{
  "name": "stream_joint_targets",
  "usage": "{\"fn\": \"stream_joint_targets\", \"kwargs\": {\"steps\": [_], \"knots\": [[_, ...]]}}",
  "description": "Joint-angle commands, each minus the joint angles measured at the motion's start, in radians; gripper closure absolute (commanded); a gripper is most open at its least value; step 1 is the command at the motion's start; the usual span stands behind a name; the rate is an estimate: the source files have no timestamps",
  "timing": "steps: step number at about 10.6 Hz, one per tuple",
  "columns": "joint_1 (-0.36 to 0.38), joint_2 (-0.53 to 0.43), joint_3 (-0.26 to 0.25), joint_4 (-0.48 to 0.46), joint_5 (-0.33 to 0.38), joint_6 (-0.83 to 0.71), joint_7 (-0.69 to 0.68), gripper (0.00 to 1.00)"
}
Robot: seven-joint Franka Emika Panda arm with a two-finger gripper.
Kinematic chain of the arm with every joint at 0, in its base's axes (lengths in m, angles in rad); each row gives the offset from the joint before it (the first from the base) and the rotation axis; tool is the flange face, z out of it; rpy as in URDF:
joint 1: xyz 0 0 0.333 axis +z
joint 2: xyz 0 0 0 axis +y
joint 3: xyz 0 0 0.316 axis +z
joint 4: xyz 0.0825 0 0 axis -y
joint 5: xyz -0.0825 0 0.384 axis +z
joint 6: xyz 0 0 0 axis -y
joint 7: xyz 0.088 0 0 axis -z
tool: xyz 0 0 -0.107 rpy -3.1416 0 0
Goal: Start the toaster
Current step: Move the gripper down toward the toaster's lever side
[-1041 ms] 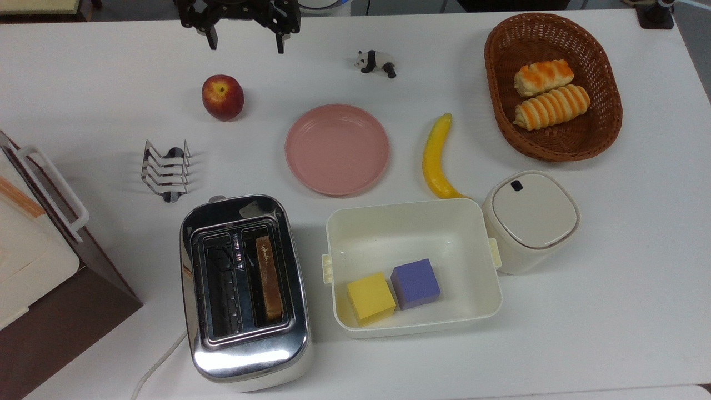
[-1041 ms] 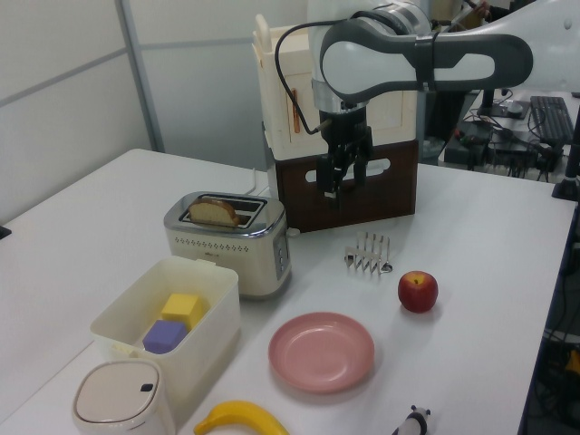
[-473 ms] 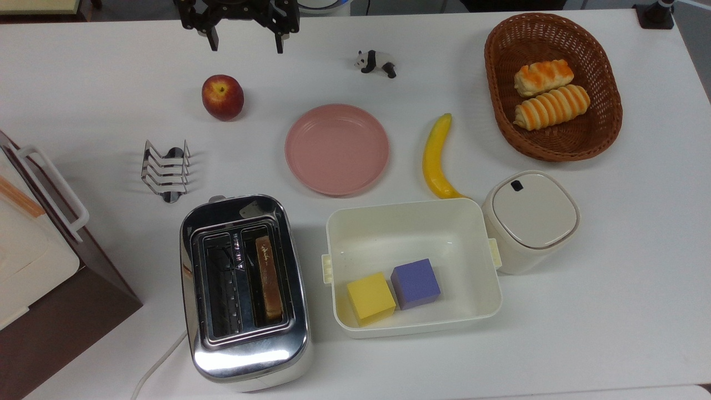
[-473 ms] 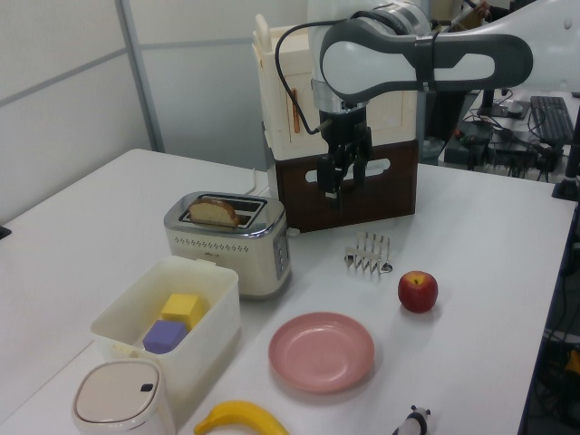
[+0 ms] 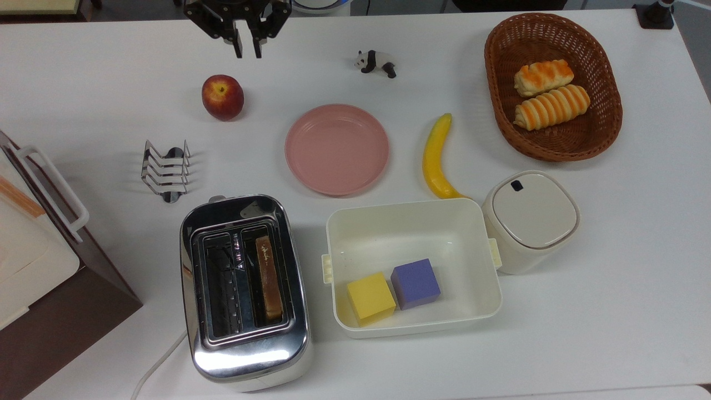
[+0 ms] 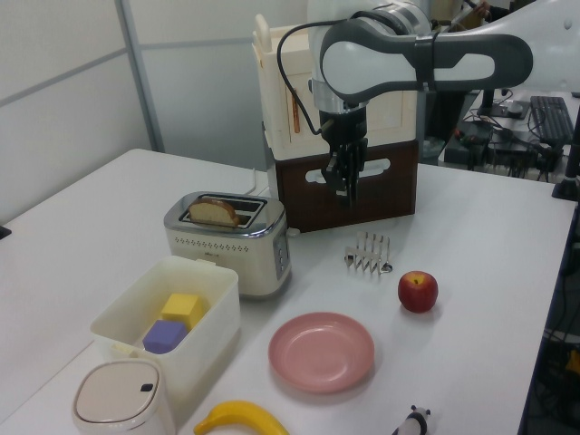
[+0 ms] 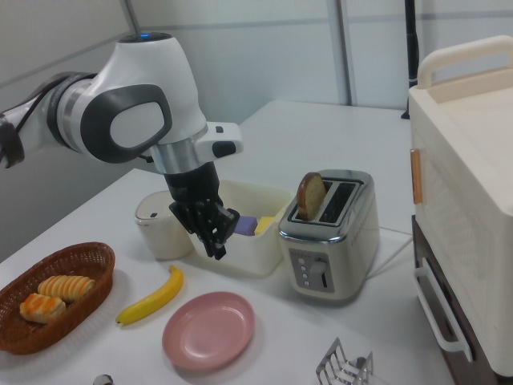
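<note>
Top view places the gripper at the far edge of the table, fingers drawn close together and holding nothing, well apart from the toaster near the front edge beside the white bin. Right view shows a bread slice standing high in one slot and the lever on the end panel — the step in hand is judged to be the approach. The next move calls for reaching that lever from above and pressing it down until it latches

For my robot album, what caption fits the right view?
Robot gripper hangs above the white table, beside the shiny toaster with a bread slice sticking up.
</note>
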Motion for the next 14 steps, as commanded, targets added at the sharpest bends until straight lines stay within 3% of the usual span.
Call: {"fn": "stream_joint_targets", "kwargs": {"steps": [1,4,7,10,14], "knots": [[0.007,0.001,-0.006,-0.007,-0.005,0.007,-0.029,1.00],[0.007,0.042,-0.016,-0.002,-0.003,0.098,-0.062,1.00],[0.002,0.148,-0.016,0.059,-0.002,0.209,-0.065,1.00],[-0.003,0.261,-0.013,0.059,-0.005,0.404,-0.051,1.00],[-0.036,0.337,-0.014,0.061,-0.011,0.535,-0.028,1.00]]}}
